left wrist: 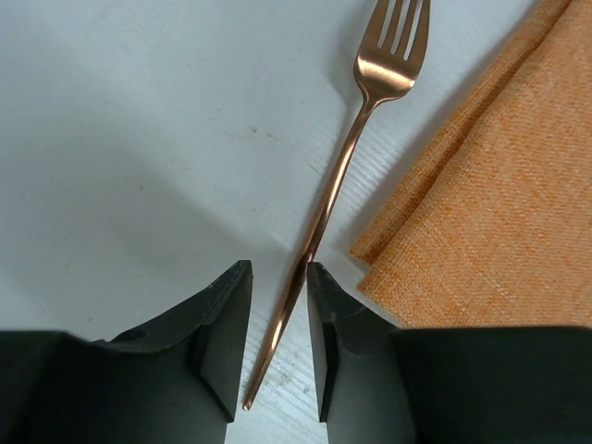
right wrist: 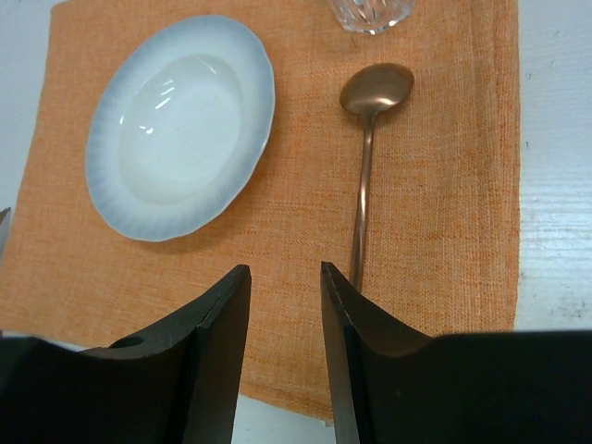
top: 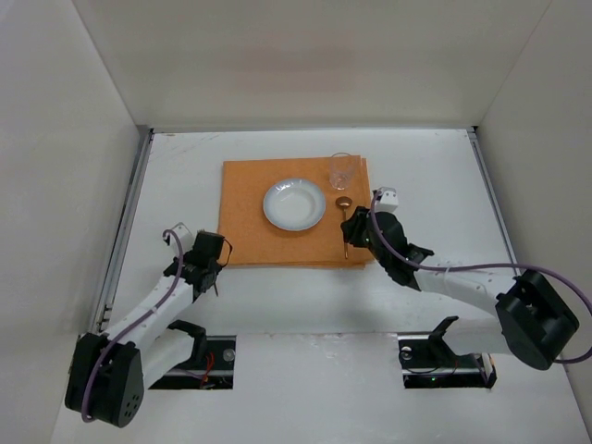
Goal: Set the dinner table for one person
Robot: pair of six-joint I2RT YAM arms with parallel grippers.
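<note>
The white dinner table (top: 435, 185) carries an orange placemat (top: 245, 213) with a white plate (top: 294, 204), a clear glass (top: 342, 170) and a copper spoon (top: 345, 222) on it. A copper fork (left wrist: 356, 139) lies on the bare table just left of the placemat (left wrist: 499, 185), tines pointing away. My left gripper (left wrist: 279, 277) is open and low, with the fork's handle between its fingers, close to the right one. My right gripper (right wrist: 285, 273) is open and empty above the placemat (right wrist: 444, 185), with the spoon (right wrist: 365, 157) just right of it and the plate (right wrist: 180, 125) ahead on the left.
Thin metal rails (top: 129, 222) run along the table's left and right edges, with white walls around. The glass base (right wrist: 370, 11) stands beyond the spoon bowl. The left gripper (top: 209, 270) sits by the placemat's near left corner, the right gripper (top: 363, 233) by its near right corner.
</note>
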